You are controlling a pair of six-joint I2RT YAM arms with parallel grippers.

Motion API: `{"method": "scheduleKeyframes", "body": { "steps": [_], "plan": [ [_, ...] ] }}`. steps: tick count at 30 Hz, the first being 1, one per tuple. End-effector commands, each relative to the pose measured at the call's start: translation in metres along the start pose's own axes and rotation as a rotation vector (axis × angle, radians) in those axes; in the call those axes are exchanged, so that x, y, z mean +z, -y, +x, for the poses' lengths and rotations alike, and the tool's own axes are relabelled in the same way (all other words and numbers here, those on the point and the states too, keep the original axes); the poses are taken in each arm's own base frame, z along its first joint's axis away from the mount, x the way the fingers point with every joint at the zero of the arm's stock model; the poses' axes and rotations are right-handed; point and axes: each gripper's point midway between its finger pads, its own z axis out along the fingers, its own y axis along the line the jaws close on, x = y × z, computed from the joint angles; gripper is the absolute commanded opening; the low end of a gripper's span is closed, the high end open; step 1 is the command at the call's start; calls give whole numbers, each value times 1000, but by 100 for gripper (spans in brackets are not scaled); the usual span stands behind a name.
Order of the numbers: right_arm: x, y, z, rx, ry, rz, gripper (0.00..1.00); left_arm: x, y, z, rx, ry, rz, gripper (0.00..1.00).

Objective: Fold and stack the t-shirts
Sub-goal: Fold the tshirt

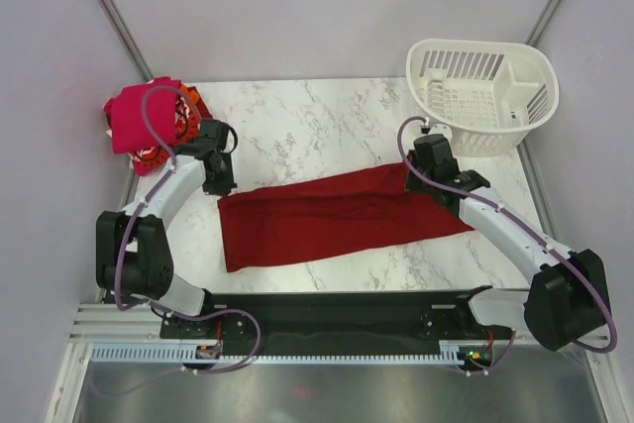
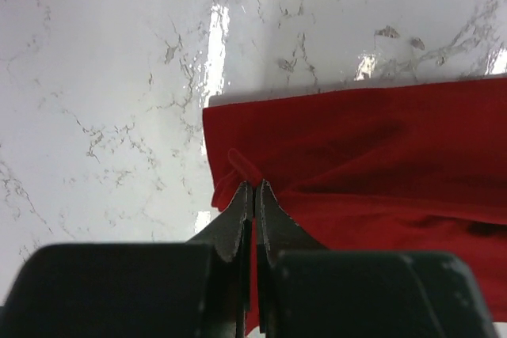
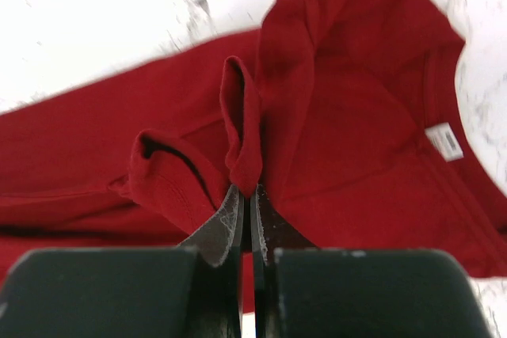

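Centrally, 1 dark red t-shirt (image 1: 337, 217) lies on the desk (image 1: 297, 116), folded into a long flat band that runs left to right, its left end slightly nearer. The left jaws are closed on a pinch of cloth at the band's far left corner. The right jaws are closed on a raised fold at the right end, near the collar, where a white neck label (image 3: 445, 142) shows. At the far left corner of the desk sits a loose pile of t-shirts (image 1: 149, 124) in magenta, orange and red with white print, just beyond the left arm (image 1: 168, 195). A white slotted basket (image 1: 482, 96) stands at the far right corner, behind the right arm (image 1: 495, 220).
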Motion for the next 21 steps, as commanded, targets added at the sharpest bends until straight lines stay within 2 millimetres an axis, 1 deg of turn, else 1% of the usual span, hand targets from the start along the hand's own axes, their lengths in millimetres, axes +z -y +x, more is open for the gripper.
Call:
{"method": "scheduleKeyframes", "body": {
  "steps": [1, 2, 7, 10, 12, 13, 14, 15, 16, 17, 18, 19, 20, 21],
  "plan": [
    [-10, 13, 9, 30, 12, 46, 0, -13, 8, 4, 2, 23, 45, 2],
    [-12, 17, 14, 32, 8, 55, 0, -12, 9, 9, 2, 16, 48, 2],
    [-16, 28, 27, 39, -3, 81, 0, -19, 16, 23, 22, 12, 76, 2],
    [-18, 37, 39, 51, -18, 108, 0, -22, 15, 35, 33, -4, 75, 2],
    [-17, 44, 51, 63, -32, 132, 0, -24, 11, 44, 42, -19, 68, 2],
    [-17, 47, 56, 69, -40, 144, 0, -25, 8, 45, 39, -14, 54, 3],
    [-15, 52, 67, 88, -59, 163, 1, -25, 3, 49, 33, -19, 37, 6],
    [-14, 55, 74, 94, -74, 172, 18, -30, 1, 50, 22, -7, 32, 12],
    [-12, 56, 80, 102, -87, 177, 32, -31, -7, 49, 14, 7, -10, 26],
    [-9, 59, 91, 114, -115, 193, 46, -33, -12, 48, -12, 19, -40, 37],
    [-8, 61, 96, 122, -126, 202, 70, -36, -17, 46, -20, 29, -68, 47],
    [-7, 62, 99, 125, -134, 209, 78, -40, -26, 45, -22, 36, -111, 53],
    [-6, 65, 103, 128, -147, 227, 82, -47, -26, 37, -38, 63, -118, 56],
    [-6, 66, 103, 128, -149, 237, 87, -52, -31, 33, -46, 80, -141, 60]
  ]
}}
